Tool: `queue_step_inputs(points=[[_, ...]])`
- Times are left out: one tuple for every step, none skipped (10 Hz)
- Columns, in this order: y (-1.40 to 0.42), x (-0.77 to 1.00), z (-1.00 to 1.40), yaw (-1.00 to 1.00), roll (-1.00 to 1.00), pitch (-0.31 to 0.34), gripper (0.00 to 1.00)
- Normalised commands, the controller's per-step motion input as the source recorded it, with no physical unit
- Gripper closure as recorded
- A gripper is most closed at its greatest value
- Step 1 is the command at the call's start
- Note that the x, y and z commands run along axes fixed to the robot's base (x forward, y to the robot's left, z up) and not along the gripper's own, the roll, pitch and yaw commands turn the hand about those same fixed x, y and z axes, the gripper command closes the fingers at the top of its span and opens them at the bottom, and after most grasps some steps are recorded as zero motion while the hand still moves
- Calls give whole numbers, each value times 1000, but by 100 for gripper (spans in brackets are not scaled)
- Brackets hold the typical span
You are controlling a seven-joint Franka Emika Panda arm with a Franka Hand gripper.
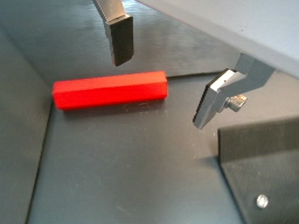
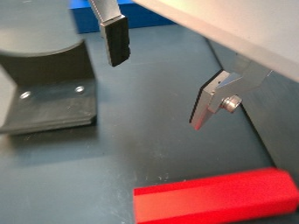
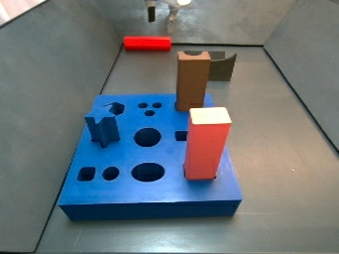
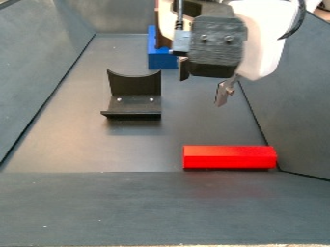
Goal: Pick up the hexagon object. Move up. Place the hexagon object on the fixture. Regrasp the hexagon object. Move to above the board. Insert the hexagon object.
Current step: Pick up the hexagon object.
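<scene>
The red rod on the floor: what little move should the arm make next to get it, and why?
Probably shift sideways until centred over the hexagon object, then descend. The gripper hangs open above the floor, holding nothing. In both wrist views the rod lies flat off to one side of the fingers, not between them. The fixture stands apart, out of the way.

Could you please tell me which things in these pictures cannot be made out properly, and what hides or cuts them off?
- Gripper: open above the floor near the hexagon object; in a side view it is tiny and cut by the top edge.
- Fixture: mostly hidden behind the brown post in that side view.
- Board: largely covered by the arm in a side view.
- Hexagon object's cross-section: too blurred to confirm in any view.
</scene>
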Motion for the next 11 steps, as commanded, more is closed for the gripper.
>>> queue_step_inputs(points=[[0, -117, -211, -806, -123, -141, 0], [194, -237, -226, -583, -117, -130, 0], [277, -286, -251, -491, -131, -126, 0], [383, -340, -263, -380, -131, -121, 0], [380, -329, -271, -351, -184, -141, 0], [337, -314, -274, -400, -174, -137, 0], [94, -194, -249, -626, -184, -156, 0], [0, -71, -249, -846, -174, -149, 0], [0, -46, -217, -863, -170, -157, 0], [106, -166, -186, -623, -171, -171, 0], [371, -289, -226, -317, -247, -189, 0]])
